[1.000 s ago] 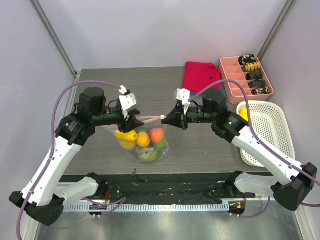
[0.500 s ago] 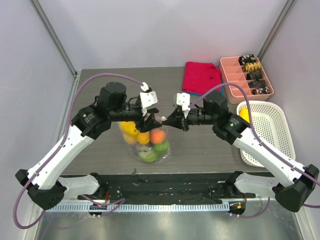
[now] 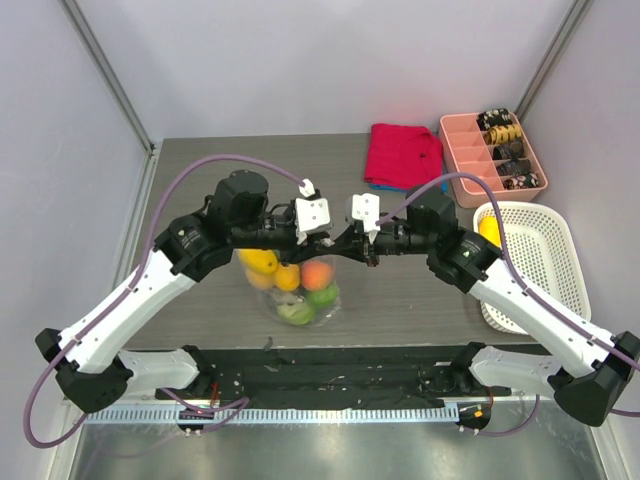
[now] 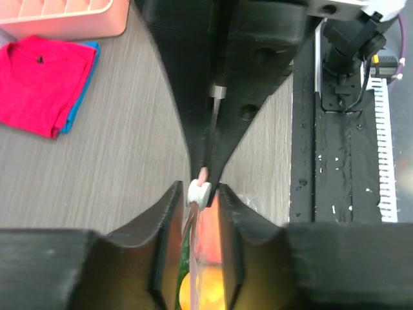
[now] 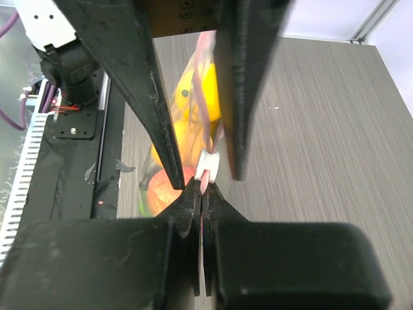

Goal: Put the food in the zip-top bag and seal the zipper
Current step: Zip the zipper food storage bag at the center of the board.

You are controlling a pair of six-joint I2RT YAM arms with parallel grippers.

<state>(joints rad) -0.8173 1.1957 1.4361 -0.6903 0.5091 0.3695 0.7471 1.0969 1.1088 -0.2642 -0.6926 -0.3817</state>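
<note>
Currently, left gripper point(image 4: 197, 201): straddling the slider point(image 4: 199, 192), jaws narrow
Right gripper point(image 5: 201, 194): pinching the zipper point(image 5: 208, 132), closed
Food point(image 3: 316, 272): sitting inside the zip-top bag point(image 3: 300, 312)

The food point(image 3: 290, 280) lies in the zip-top bag point(image 3: 328, 305) mid-table point(image 3: 200, 170), cloth point(image 3: 402, 152) behind, tray point(image 3: 470, 165) and basket point(image 3: 545, 262) at right

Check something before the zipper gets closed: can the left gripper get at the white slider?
Likely yes: the white slider sits between the left gripper's open fingers, nothing in between. The right gripper pinches the zipper just beyond it.
</note>
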